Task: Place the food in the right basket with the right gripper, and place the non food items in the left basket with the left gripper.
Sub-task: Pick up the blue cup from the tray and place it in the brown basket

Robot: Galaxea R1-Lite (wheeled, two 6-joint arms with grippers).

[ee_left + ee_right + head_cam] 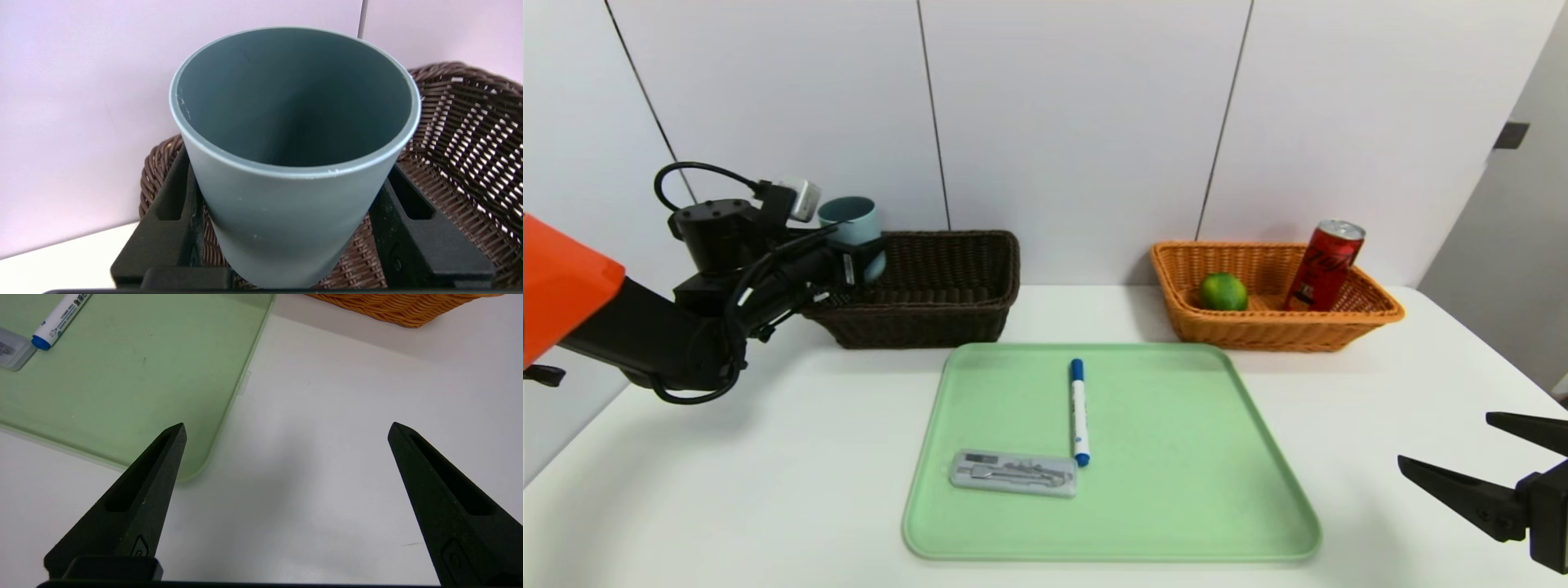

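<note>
My left gripper point(864, 260) is shut on the blue-grey cup point(854, 231) and holds it upright over the left end of the dark brown basket point(947, 286). In the left wrist view the cup point(286, 212) sits between both black fingers point(173, 212), with brown wicker point(470, 134) below. A white marker with blue cap point(1080, 412) and a flat grey case point(1013, 473) lie on the green tray point(1176, 490). The lime point(1223, 291) and red soda can point(1324, 265) are inside the orange basket point(1258, 331). My right gripper point(1441, 445) stands open above the table at the near right.
The tray's near right corner point(192, 469) lies just beside my right gripper point(286, 428). The marker's blue end point(41, 342) and a bit of the orange basket point(408, 310) show farther off in that view. A white wall stands behind both baskets.
</note>
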